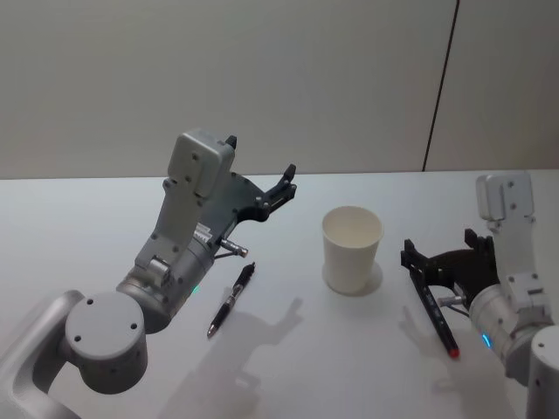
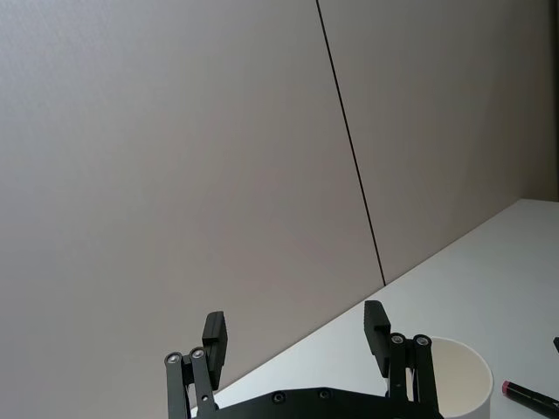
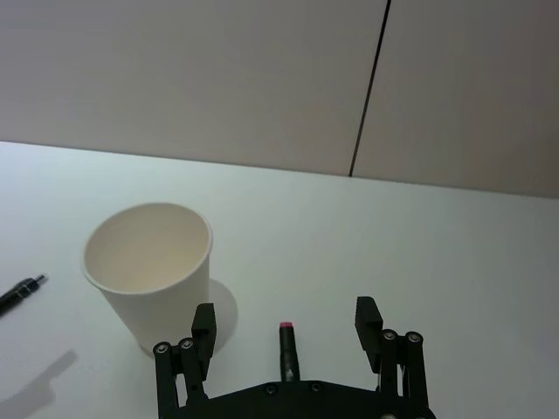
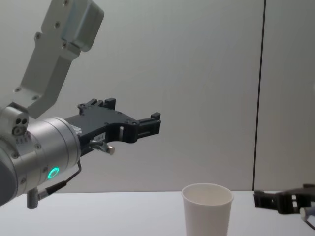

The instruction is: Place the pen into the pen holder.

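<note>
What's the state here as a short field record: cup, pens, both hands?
pen holder: white paper cup, upright, empty, on the table
black pen: lying flat, on the robot's left of the cup
red-tipped pen: lying flat, right of the cup
left hand: raised above the table, open, empty
right hand: low, open, straddling red-tipped pen, not gripping
progress: no pen in cup

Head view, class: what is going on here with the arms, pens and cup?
The right hand, open and low, straddles a red-tipped pen lying on the table right of the paper cup. The left hand hangs open, raised higher; a black pen lies left of the cup. The cup is empty and neither pen is gripped.
</note>
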